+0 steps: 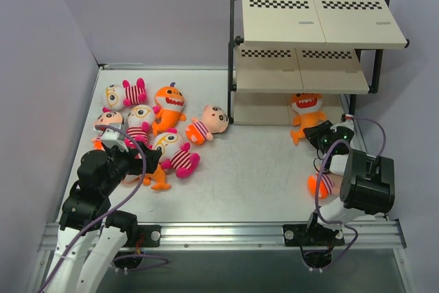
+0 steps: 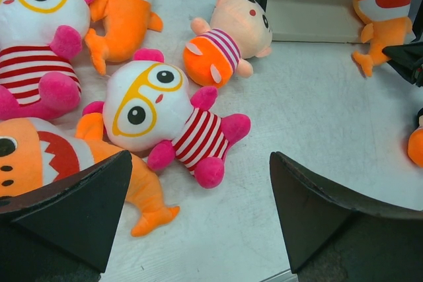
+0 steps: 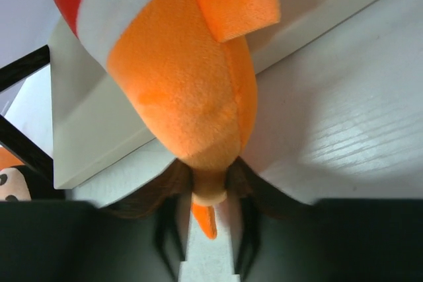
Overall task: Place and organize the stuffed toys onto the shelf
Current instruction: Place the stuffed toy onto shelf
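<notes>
At the foot of the shelf (image 1: 302, 77), far right of the worktop (image 1: 247, 169), the orange shark (image 1: 306, 111) was apparently pinched by its tail in the nearly closed right gripper (image 3: 208, 196). A shift along the bottom board was called for. The left gripper (image 1: 145, 160) was held wide open, empty.

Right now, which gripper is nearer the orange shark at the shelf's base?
Right. The right gripper pinches the orange shark by the tail; the left gripper hovers open over the toy pile, well off to its left.

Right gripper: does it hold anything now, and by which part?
Yes. The right gripper pinches the shark by the thin base of its tail. The left gripper is open and holds nothing.
</notes>
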### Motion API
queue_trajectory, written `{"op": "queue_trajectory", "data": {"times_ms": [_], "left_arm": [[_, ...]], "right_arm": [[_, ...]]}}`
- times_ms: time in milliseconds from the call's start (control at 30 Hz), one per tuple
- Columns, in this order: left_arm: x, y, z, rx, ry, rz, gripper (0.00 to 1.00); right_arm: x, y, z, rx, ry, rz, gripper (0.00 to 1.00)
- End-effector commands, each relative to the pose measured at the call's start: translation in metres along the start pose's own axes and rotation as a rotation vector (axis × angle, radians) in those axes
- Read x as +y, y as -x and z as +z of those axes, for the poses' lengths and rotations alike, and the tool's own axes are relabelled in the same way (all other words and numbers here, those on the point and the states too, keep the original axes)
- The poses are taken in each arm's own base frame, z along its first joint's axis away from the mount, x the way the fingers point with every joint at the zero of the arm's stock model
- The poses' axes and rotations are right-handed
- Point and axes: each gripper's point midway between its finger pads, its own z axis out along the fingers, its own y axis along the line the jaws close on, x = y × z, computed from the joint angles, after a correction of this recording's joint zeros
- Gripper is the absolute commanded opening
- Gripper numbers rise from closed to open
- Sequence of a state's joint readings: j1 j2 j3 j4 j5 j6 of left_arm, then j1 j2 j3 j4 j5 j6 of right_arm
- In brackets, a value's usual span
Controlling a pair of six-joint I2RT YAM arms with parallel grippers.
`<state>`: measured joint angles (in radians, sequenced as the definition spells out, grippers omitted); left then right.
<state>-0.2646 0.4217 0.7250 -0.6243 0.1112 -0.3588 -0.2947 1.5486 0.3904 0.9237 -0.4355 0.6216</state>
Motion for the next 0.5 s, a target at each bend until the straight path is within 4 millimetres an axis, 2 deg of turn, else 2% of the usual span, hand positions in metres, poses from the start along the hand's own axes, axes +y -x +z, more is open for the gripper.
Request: {"op": "queue_trajectory", "data": {"times_ms": [0, 100, 167, 333, 467], "left_arm": [[-0.005, 0.009, -0.001, -0.038, -0.020, 0.017, 0.94], [-0.006, 0.010, -0.002, -0.043, -0.024, 0.018, 0.94], [-0.006, 0.009, -0.002, -0.043, -0.025, 0.021, 0.94], [-0.008, 0.010, -0.004, -0.048, -0.031, 0.024, 0.94], [-0.009, 0.010, -0.004, -0.050, -0.035, 0.027, 0.94]], "right_arm": [[0.019, 0.041, 0.000, -0.090, 0.073, -0.035, 0.18], [0.013, 0.056, -0.004, -0.108, 0.068, -0.029, 0.06], [0.009, 0.065, -0.007, -0.121, 0.061, -0.028, 0.01], [0.004, 0.087, -0.012, -0.154, 0.046, -0.030, 0.00], [0.000, 0.107, -0.007, -0.140, 0.052, -0.047, 0.00]]}}
